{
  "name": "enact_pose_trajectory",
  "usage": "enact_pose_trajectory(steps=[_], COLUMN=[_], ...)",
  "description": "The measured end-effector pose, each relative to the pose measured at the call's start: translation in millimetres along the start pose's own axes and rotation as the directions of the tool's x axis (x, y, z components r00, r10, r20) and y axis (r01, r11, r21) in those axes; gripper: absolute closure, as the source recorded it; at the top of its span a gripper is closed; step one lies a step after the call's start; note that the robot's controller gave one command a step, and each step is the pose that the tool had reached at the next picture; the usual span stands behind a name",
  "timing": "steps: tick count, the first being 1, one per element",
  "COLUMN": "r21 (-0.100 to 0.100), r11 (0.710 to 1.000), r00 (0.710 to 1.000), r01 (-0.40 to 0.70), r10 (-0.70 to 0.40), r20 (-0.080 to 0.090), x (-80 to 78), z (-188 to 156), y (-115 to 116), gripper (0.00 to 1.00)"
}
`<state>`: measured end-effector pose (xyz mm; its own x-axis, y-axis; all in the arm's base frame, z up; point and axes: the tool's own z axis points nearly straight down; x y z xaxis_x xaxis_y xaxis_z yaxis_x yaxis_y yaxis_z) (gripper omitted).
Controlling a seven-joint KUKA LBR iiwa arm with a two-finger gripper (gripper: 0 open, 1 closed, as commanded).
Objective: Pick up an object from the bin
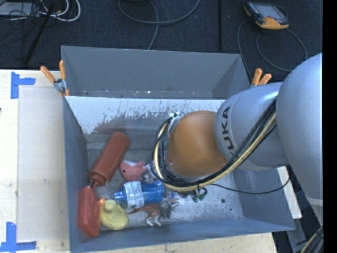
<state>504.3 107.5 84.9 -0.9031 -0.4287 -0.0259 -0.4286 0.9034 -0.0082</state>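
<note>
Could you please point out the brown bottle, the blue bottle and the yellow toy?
brown bottle (111, 154), camera view, middle of its body.
blue bottle (143, 193), camera view, its clear body.
yellow toy (114, 216), camera view, its middle.

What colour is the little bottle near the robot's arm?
The bottle is blue, seen in the camera view.

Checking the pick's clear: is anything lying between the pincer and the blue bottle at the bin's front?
Nothing visible lies on top of the blue bottle. A pink toy crowds its far side, a yellow toy its left end, and the arm's cables crowd its right end.
</note>
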Motion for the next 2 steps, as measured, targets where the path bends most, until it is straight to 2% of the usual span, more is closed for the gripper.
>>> enact_pose_trajectory(steps=[2], r21=[-0.004], r11=[1.0], r00=[1.0], r01=[0.0], r10=[0.0], r20=[-0.009], x=[0.9], z=[-22], y=[1], gripper=[1.0])
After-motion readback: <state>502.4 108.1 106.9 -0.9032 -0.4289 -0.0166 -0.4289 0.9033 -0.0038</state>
